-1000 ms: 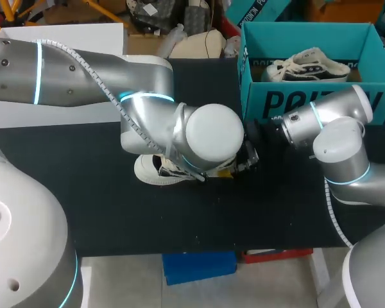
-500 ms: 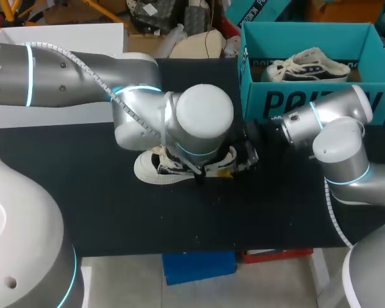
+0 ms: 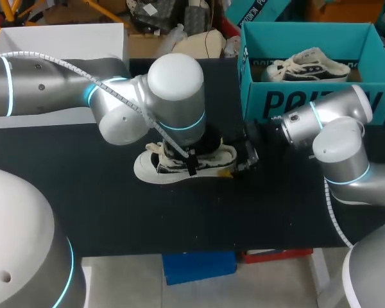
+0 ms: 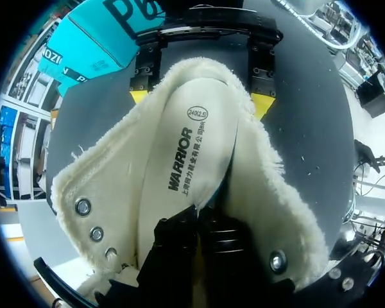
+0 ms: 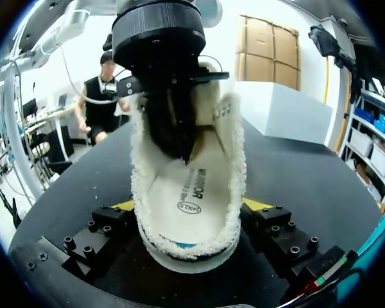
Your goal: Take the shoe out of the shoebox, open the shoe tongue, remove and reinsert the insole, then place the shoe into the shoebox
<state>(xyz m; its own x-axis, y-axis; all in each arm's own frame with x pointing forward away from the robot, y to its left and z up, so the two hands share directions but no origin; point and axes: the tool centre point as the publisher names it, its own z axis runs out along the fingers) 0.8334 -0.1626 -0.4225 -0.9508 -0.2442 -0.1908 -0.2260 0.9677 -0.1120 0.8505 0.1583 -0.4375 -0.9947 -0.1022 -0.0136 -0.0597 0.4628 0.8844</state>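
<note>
Lying crosswise, shoe (image 3: 208,162) points toe left, heel at right end effector (image 5: 189,206).

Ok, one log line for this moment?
right tool: shut on cream fleece-lined shoe heel | left tool: inside shoe at white printed insole | teal cardboard shoebox: holds black-and-white sneaker

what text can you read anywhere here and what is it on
"WARRIOR": along the insole inside the shoe.
"240(2.5)": in an oval at the insole's heel end.
Line of small characters beside the big word: too small to read.
Large black letters on the shoebox front: partly covered, not readable whole.
</note>
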